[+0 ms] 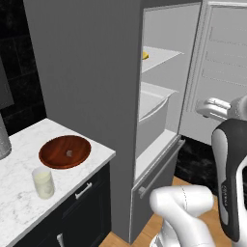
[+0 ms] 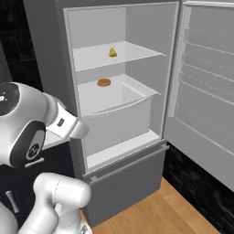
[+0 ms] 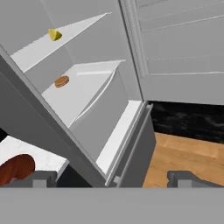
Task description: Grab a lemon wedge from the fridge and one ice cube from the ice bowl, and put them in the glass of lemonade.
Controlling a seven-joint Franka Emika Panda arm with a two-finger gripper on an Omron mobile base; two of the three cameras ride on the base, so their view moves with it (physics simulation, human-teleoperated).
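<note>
You're at the fetch step: fridge [image 2: 68, 59] open, gripper [image 3: 111, 177] spread empty; next, reach far to the lemon wedge [image 2: 112, 52].

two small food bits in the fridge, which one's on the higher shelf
The yellow lemon wedge sits on the upper shelf; the flat round brown item lies one level lower, on top of the drawer compartment.

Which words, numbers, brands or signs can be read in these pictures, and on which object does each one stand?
No text can be read.
Robot arm: small grey marks on its dark cover, too blurred to read.
Robot arm, right base view: a small round mark and a small dark mark on the white link, too small to read.
Fridge, lemon wedge, ice bowl, glass of lemonade: no labels.
</note>
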